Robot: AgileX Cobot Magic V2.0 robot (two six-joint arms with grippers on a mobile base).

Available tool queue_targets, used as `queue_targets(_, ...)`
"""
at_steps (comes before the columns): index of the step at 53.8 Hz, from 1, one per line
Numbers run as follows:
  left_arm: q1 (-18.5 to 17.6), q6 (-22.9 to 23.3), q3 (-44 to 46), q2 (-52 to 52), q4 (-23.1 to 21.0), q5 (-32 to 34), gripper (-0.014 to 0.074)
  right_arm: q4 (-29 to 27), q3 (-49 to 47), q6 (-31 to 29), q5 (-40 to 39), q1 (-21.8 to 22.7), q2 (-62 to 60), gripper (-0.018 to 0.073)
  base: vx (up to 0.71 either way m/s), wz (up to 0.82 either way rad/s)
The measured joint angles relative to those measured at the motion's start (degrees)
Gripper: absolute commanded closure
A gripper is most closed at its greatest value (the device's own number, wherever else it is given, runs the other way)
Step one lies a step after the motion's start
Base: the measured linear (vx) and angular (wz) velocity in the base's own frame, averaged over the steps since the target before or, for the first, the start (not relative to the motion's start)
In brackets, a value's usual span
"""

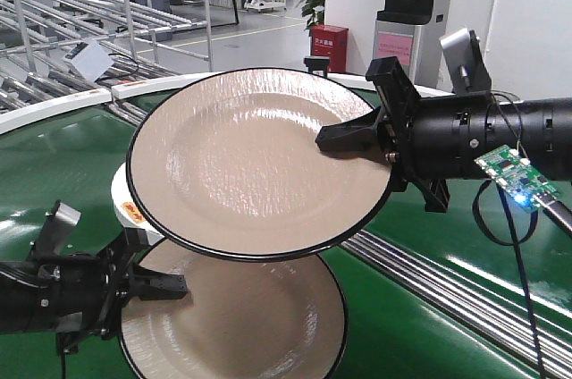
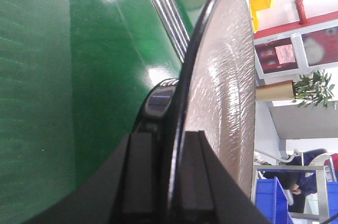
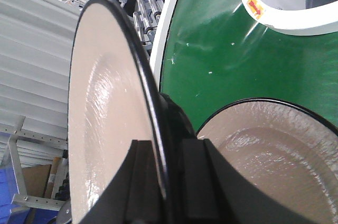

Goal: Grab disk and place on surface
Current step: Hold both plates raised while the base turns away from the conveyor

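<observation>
Two beige disks with black rims are in view. The upper disk hangs tilted in the air, and my right gripper is shut on its right rim, one jaw on each face. The lower disk sits low over the green conveyor belt, partly hidden under the upper one. My left gripper is shut on its left rim. The dark glossy tabletop with tape lines is out of view.
A white round piece with an orange sticker sits behind the disks. Metal rails cross the belt at the right. Racks, a white belt border and a red box stand behind.
</observation>
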State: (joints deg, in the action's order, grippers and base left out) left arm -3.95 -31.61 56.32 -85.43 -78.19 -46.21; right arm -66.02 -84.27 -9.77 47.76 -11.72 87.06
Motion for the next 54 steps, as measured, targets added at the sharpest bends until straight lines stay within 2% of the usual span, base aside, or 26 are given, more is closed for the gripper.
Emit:
queue_targets(30, 0.0, 0.0, 0.0, -0.1, 0.0, 0.1, 0.0598, 0.3, 0.0, 0.0, 0.0, 0.0, 0.0, 0.0567, -0.02, 0.01)
queue_targets(54, 0.0, 0.0, 0.0, -0.1, 0.0, 0.1, 0.0598, 0.4, 0.0, 0.0, 0.0, 0.0, 0.0, 0.0567, -0.19, 0.03)
